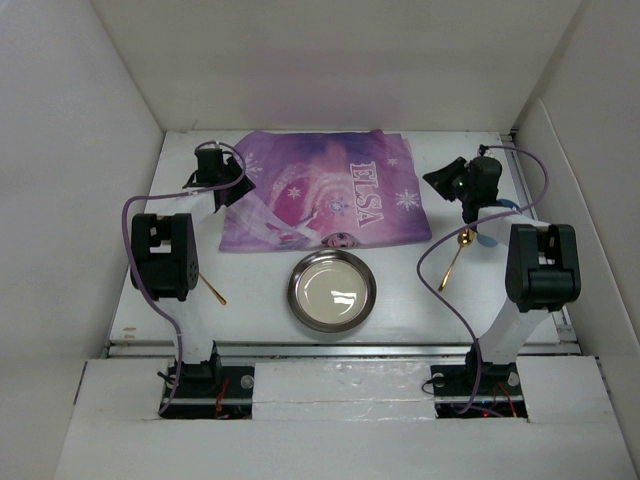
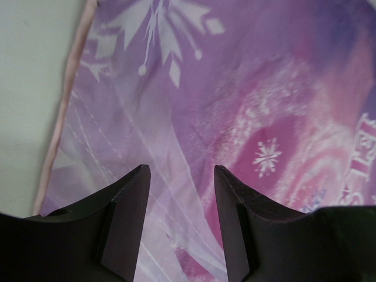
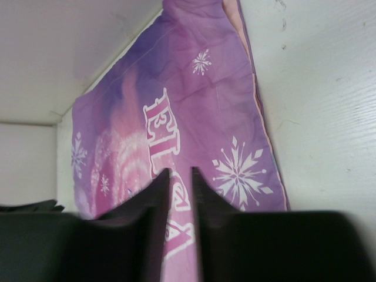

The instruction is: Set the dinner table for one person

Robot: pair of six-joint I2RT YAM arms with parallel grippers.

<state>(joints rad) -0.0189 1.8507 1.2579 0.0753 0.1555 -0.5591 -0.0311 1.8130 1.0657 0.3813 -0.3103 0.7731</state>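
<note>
One round steel plate sits nearest me on the dinner table, empty, with only glare in its well. A gold utensil lies to its left, poking from under my left arm — a careless swing could knock it, I judge. A second gold utensil lies to its right. Farther back spreads the purple Elsa placemat, creased at its near left corner. My left gripper hangs over its left edge, jaws well apart, holding nothing. My right gripper, near its right edge, shows a narrow gap, also empty. Either could snag the cloth and drag it askew.
</note>
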